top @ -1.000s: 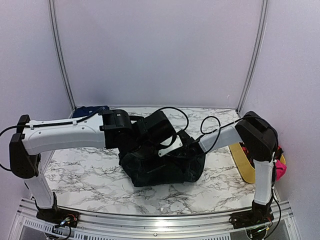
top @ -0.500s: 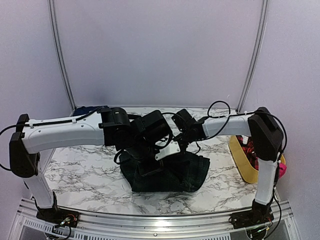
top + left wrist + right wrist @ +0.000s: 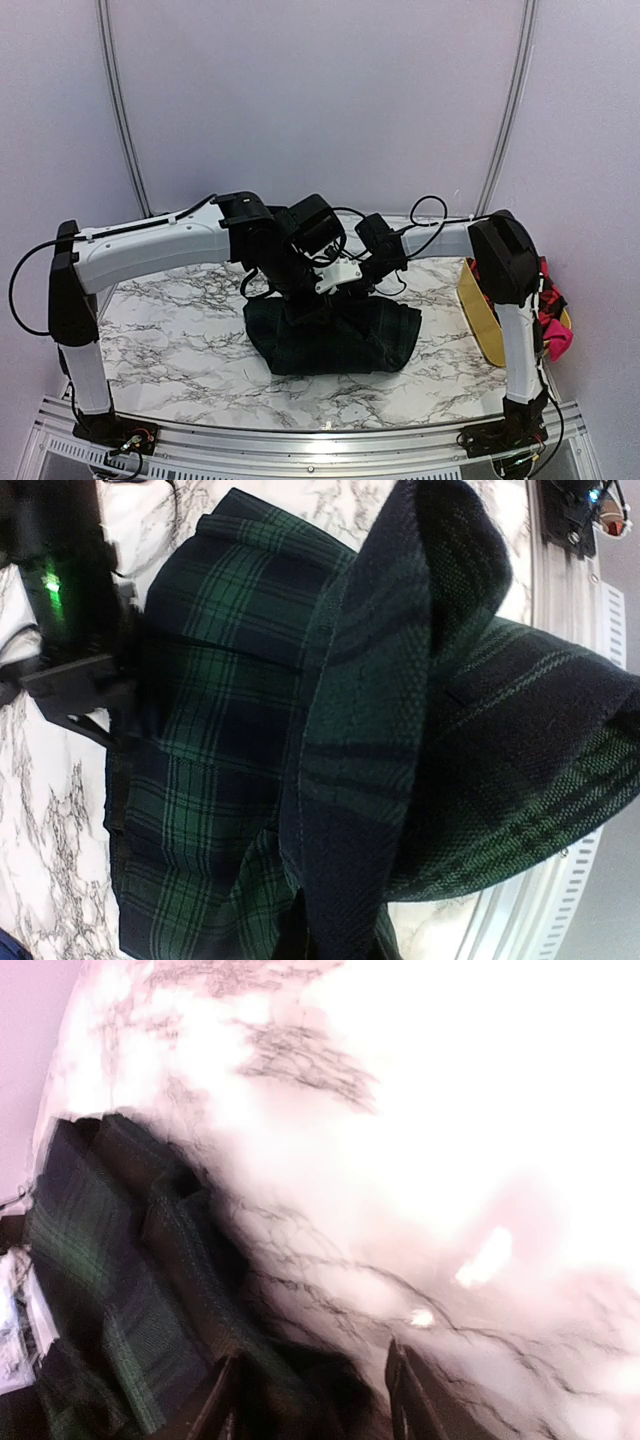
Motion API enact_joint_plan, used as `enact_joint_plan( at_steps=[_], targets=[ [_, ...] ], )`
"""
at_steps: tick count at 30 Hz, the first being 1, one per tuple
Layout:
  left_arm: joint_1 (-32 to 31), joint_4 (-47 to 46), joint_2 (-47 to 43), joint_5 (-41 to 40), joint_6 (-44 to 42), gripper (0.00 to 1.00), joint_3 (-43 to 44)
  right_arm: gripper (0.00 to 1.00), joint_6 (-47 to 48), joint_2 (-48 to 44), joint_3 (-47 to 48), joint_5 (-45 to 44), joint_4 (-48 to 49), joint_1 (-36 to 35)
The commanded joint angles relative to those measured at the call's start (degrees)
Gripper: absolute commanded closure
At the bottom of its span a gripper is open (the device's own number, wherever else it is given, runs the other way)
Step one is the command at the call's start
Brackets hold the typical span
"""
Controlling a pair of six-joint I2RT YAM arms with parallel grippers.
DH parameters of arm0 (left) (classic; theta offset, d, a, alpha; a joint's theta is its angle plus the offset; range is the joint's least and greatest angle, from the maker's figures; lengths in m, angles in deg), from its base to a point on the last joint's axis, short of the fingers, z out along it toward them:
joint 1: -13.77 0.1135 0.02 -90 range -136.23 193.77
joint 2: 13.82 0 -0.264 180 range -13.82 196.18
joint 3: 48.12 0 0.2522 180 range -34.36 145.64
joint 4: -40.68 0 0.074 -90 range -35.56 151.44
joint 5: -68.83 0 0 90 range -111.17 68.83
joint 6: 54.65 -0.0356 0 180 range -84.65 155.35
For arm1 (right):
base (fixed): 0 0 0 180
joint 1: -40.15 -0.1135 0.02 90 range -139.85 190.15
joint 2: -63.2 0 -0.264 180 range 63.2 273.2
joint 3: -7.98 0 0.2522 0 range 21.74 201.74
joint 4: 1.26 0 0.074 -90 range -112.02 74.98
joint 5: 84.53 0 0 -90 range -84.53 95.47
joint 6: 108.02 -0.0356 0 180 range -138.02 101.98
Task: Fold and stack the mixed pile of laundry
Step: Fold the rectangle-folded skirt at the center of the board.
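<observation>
Worktop (image 3: 170,320) marble shows along its left and near edges. Plaid garment (image 3: 340,345) sits heaped mid-worktop, yellow tub (image 3: 478,310) at the right edge. Both arms bend inward above it: left tool (image 3: 302,302) clamps a raised fold, right tool (image 3: 313,1352) (blurred) stands parted beside the cloth.

Two robot arms (image 3: 150,252) (image 3: 515,300), one plaid garment (image 3: 340,342), one yellow tub (image 3: 478,312), one pink piece (image 3: 556,338)
</observation>
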Motion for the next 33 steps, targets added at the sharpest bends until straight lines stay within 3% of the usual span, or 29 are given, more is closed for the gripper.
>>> enact_joint_plan(
  at_steps=[1, 5, 9, 11, 14, 20, 22, 24, 25, 28, 33],
  targets=[
    [2.8, 1.1, 4.5, 2.1, -2.8, 1.00, 5.2, 0.57, 2.3, 1.8, -1.4, 5.1, -0.8, -0.4],
    [5.0, 1.2, 8.3, -2.1, -5.1, 1.00, 8.8, 0.68, 2.3, 0.7, -4.4, 11.3, 2.3, -0.6],
    [7.7, 1.2, 12.3, -3.7, -7.0, 0.96, 13.2, 0.70, 2.8, 0.5, -5.1, 14.4, 2.9, -1.1],
    [8.8, 1.1, 14.2, -4.0, -6.5, 0.86, 15.5, 0.69, 2.9, 0.4, -4.7, 15.2, 2.5, -1.1],
    [10.2, 0.0, 16.7, -6.8, -4.5, 0.56, 18.4, 0.60, 1.7, -0.5, -3.2, 14.1, 2.1, 0.3],
    [14.1, -4.2, 14.3, -15.4, 3.7, 0.37, 18.9, 0.46, -3.5, -6.4, 1.2, 6.9, 2.1, 9.8],
    [15.8, -6.4, 11.1, -17.0, 7.9, 0.27, 16.1, 0.44, -4.8, -8.8, 1.8, 5.5, 1.9, 13.1],
    [17.6, -10.8, 5.8, -14.5, 11.6, 0.06, 10.0, 0.43, -5.6, -12.1, 0.9, 5.1, 2.3, 15.3],
    [18.5, -13.8, 2.4, -13.4, 13.6, 0.02, 5.8, 0.43, -5.5, -14.0, 0.4, 4.6, 2.0, 15.8],
    [19.5, -22.1, -7.0, -12.4, 22.4, 0.01, -6.2, 0.42, -5.1, -20.1, -2.2, 4.2, 0.2, 15.7],
    [20.2, -26.5, -17.7, -6.9, 32.6, 0.01, -19.3, 0.42, -11.1, -33.2, -11.4, 5.8, 5.3, 10.4]
  ],
)
